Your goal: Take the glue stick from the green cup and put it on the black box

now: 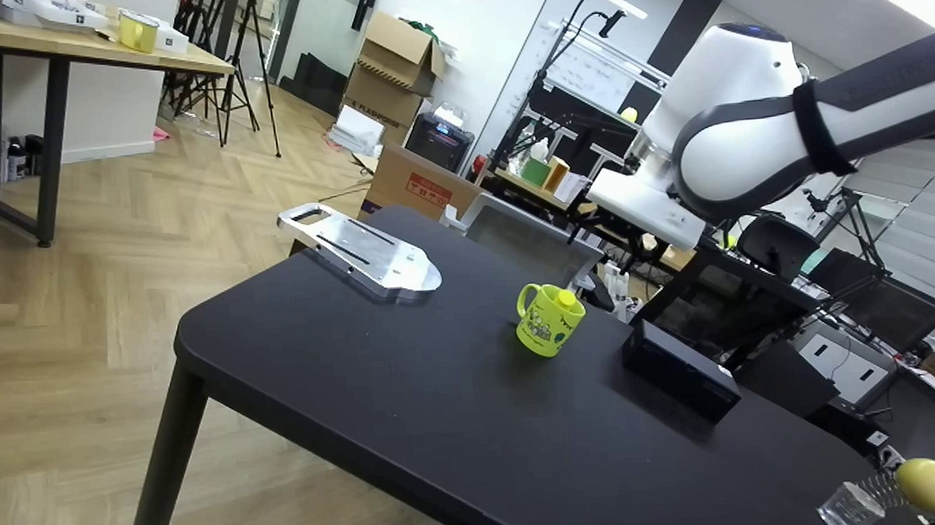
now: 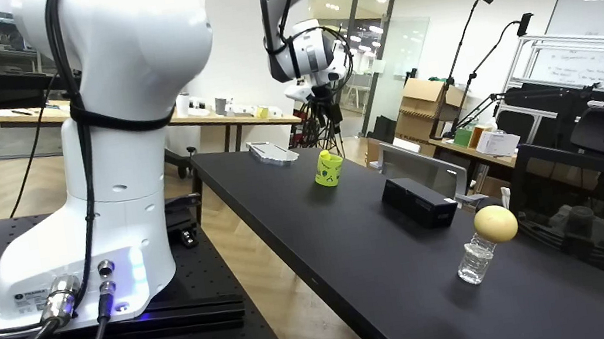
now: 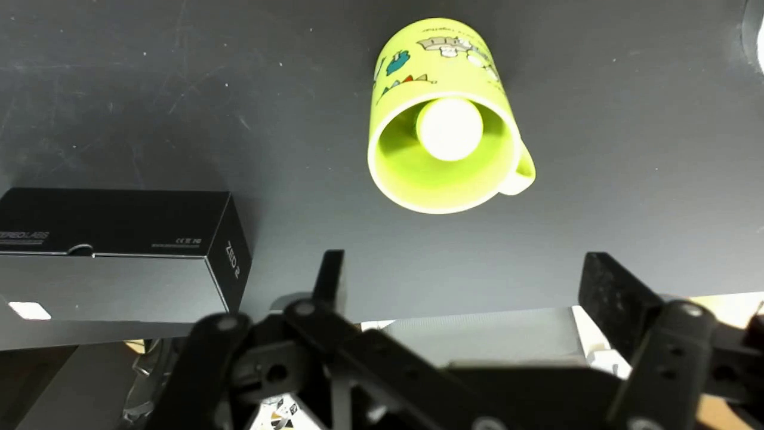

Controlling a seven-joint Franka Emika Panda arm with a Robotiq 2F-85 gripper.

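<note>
The lime-green cup stands upright on the black table in both exterior views; it also shows in the wrist view, with its handle to the lower right. The yellow-green glue stick stands inside the cup, its end poking above the rim in both exterior views; the wrist view shows its round end. The black box lies beside the cup in both exterior views and at the wrist view's left. My gripper is open and empty, above the table, apart from the cup.
A silver plate-like tray lies at one end of the table. A clear jar with a pale yellow ball above it stands on the side of the black box away from the cup. A grey chair is at the table's edge.
</note>
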